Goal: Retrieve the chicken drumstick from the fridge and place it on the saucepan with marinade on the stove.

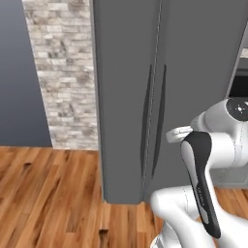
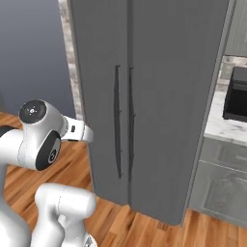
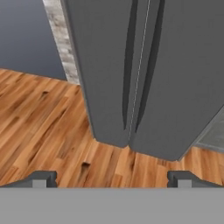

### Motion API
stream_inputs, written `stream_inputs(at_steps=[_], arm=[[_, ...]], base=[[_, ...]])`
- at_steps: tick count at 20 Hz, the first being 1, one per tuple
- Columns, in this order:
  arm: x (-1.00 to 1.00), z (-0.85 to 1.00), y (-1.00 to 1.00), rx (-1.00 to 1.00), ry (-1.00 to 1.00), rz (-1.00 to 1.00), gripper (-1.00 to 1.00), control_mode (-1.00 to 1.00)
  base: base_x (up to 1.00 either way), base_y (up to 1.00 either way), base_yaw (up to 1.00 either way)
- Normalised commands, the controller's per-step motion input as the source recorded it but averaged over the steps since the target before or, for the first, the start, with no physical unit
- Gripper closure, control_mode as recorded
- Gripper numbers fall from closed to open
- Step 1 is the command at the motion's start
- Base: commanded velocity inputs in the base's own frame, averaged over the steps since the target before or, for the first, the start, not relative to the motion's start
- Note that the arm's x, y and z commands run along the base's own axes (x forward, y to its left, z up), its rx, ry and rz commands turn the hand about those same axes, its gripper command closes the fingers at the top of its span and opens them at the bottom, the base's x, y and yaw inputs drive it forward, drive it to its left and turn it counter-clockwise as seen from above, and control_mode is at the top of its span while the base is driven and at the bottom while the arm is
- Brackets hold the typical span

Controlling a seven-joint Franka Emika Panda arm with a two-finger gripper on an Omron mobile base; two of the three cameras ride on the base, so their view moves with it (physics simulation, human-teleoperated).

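Closest to my hand camera, the gripper (image 3: 112, 178) shows its two dark fingertips (image 3: 43, 178) set far apart at the bottom of the view, jaws spread as wide as they go with nothing between them. Beyond them I see wooden floor (image 3: 39, 118), then the fridge (image 3: 144, 74), standing a little way off from the hand. Both of its dark grey doors are closed, and the two long curved handles (image 3: 129, 65) run side by side along the centre seam. From the left base camera my arm (image 1: 208, 160) sits folded low in front of the fridge's right door. A pale brick wall (image 1: 63, 77) stands just left of the fridge. From the right base camera I see a black microwave (image 2: 236, 94) on a light counter (image 2: 224, 126) to the fridge's right. I cannot see the chicken drumstick; the closed doors hide whatever is inside.
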Motion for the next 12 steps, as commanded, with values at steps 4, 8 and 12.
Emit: stream_inputs(at_steps=[4,8,12], arm=[[0.0,0.0,0.0,0.0,0.0,0.0,-1.0,1.0],[0.0,0.0,0.0,0.0,0.0,0.0,-1.0,1.0],[0.0,0.0,0.0,0.0,0.0,0.0,-1.0,1.0]], base=[[0.49,0.0,-0.08],[0.43,0.0,-0.08],[0.31,0.03,-0.12]])
